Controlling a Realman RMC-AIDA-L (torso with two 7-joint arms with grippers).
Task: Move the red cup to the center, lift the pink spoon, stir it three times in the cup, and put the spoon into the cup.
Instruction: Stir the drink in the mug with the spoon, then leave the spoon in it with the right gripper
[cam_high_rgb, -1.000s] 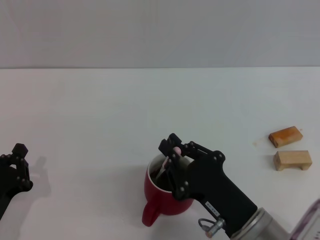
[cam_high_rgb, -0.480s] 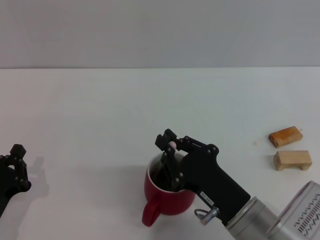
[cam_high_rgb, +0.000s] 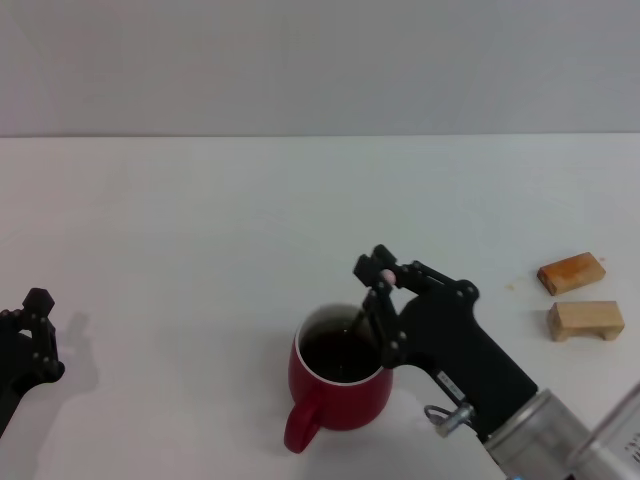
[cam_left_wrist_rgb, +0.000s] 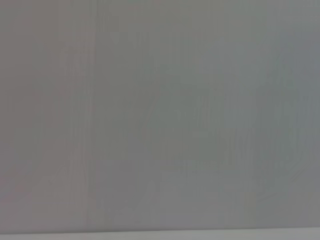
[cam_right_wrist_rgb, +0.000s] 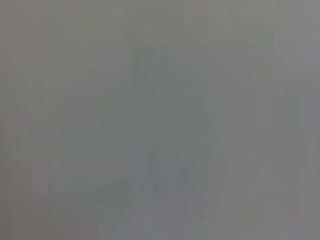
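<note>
Table: white surface, spreading across the whole head view and carrying everything listed below.

Right gripper: black, reaching in from five o'clock and hanging over the cup's rim at about two o'clock of the cup. Its fingers are clenching the pink spoon near the handle's top. Compared with a second ago it has been swinging from the cup's ten o'clock side across to this side, which reads as a stirring sweep in progress; how many rounds are done cannot be judged.

Red cup: squat dark-red mug, standing upright near six o'clock of the table, roughly centred side to side, handle pointing toward seven o'clock, dark liquid inside. It is sitting where it sat a second ago, so the move to centre looks finished.

Left gripper: parked at the table's eight o'clock edge, well apart from the cup; it is closed.

Two wooden blocks: lying near four o'clock, untouched.

Pink spoon: pale handle tip showing between the right fingers, shaft slanting down into the liquid. Release into the cup not yet done.
</note>
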